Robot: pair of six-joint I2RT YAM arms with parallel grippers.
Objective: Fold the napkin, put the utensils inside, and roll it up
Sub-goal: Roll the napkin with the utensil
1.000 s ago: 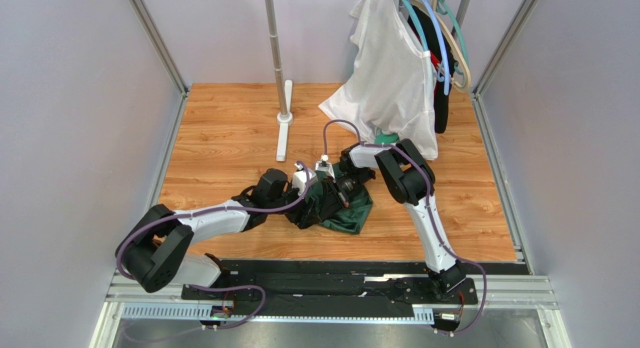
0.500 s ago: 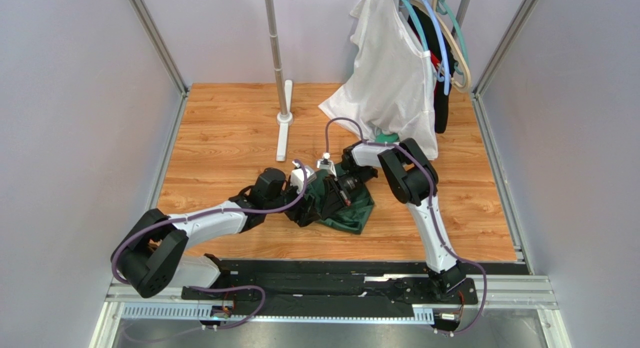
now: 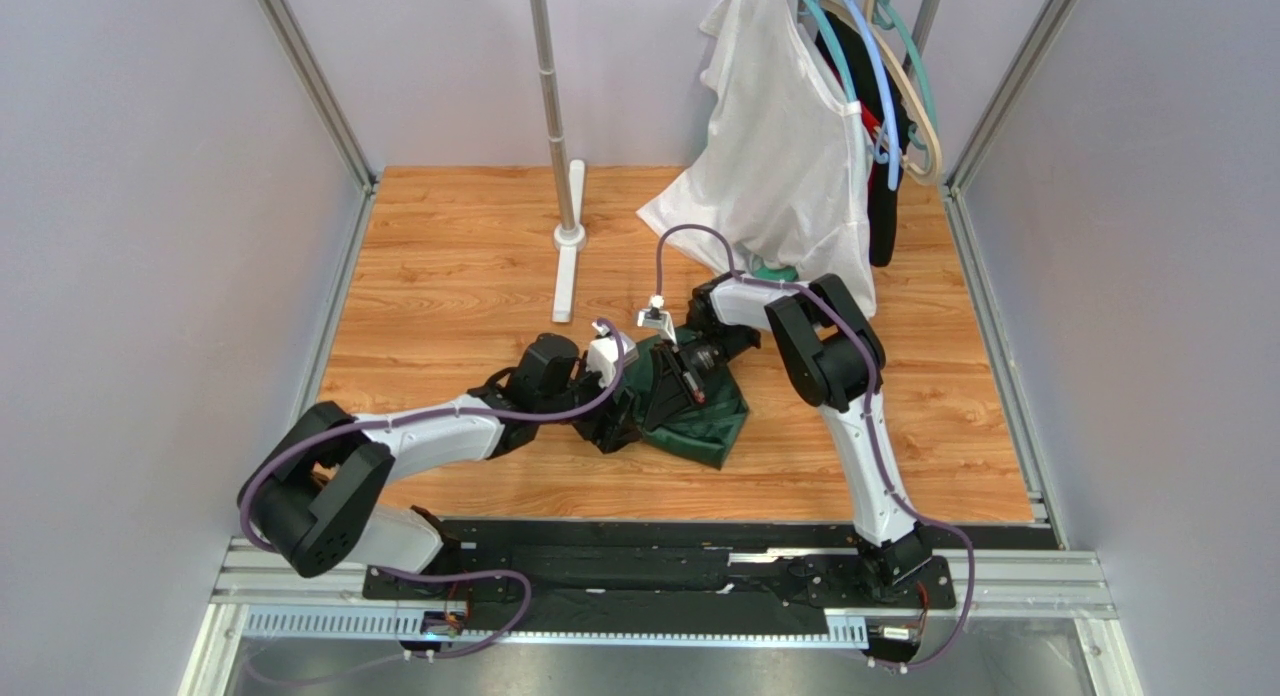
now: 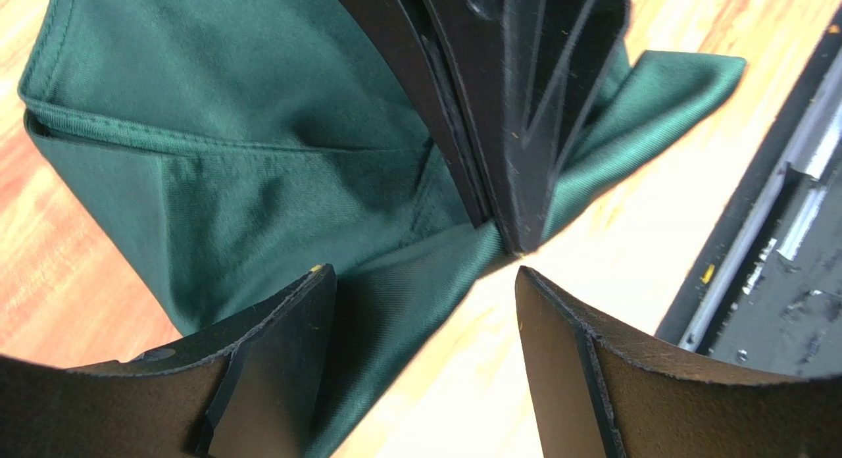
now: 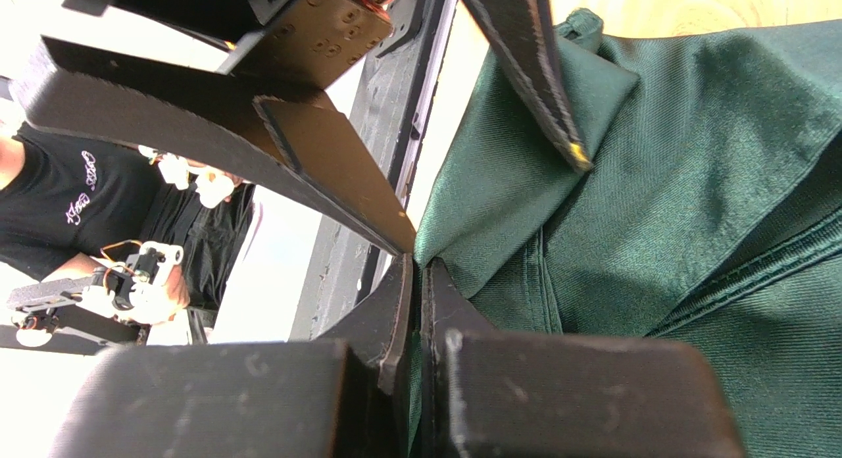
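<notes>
The dark green napkin (image 3: 703,414) lies bunched and partly folded on the wooden table (image 3: 451,276), between the two grippers. My right gripper (image 5: 416,267) is shut on a folded edge of the napkin (image 5: 692,172), with cloth pinched between its pads. In the left wrist view its closed fingers (image 4: 509,122) come down onto the napkin (image 4: 227,182). My left gripper (image 4: 420,280) stands open right in front of that pinch. One of its fingers is over the cloth and the other is over bare wood, with nothing held. The utensils are out of view.
A white garment (image 3: 781,156) hangs on hangers at the back right, its hem reaching the table just behind the right arm. A metal pole on a white foot (image 3: 567,231) stands at the back middle. The black base rail (image 3: 676,554) runs along the near edge.
The right gripper has barely moved, and the napkin looks about as bunched as before. The left gripper has stayed open beside it.
</notes>
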